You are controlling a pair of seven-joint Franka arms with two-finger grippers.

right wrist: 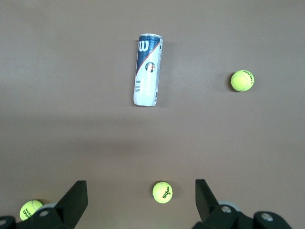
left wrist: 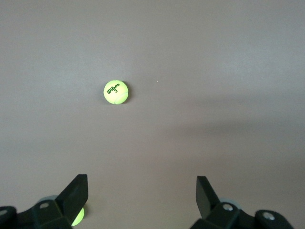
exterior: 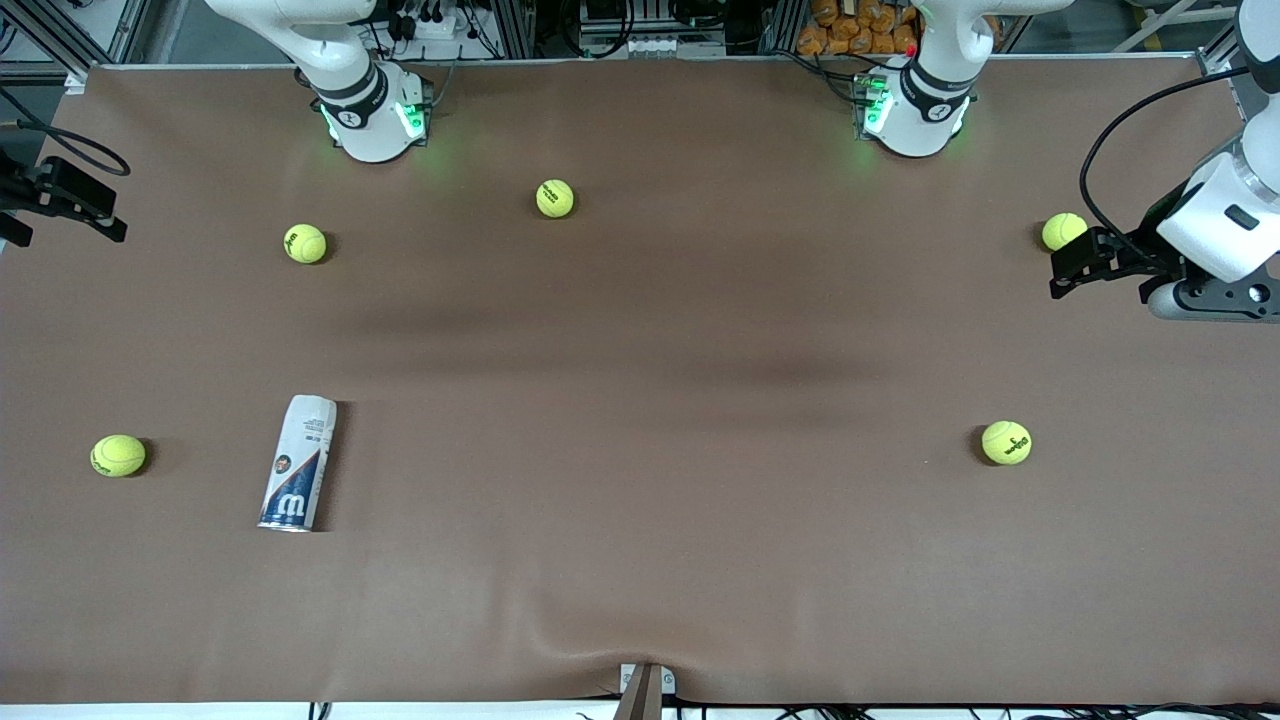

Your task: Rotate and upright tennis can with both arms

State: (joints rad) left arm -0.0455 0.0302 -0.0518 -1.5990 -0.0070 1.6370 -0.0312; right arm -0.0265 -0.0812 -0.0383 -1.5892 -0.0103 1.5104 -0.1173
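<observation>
The slim white-and-navy tennis can [exterior: 298, 463] lies flat (light, slick, prone to rolling, I'd guess); grip mid-body. Left gripper [left wrist: 142, 196] and right gripper [right wrist: 141, 196] both gape, waiting.

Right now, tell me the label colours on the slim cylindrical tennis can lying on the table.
White and navy, with a white W; right wrist view.

Five tennis balls are lying scattered on the brown table [exterior: 640, 560]. Taking the table's middle as the clock's centre in the front view, one ball [exterior: 555, 198] is sitting at about eleven o'clock, another [exterior: 305, 243] at about ten, and a third [exterior: 118, 455] at about eight near the table's edge. A fourth ball [exterior: 1006, 442] is resting at about four, and a fifth [exterior: 1063, 231] at about two.
</observation>
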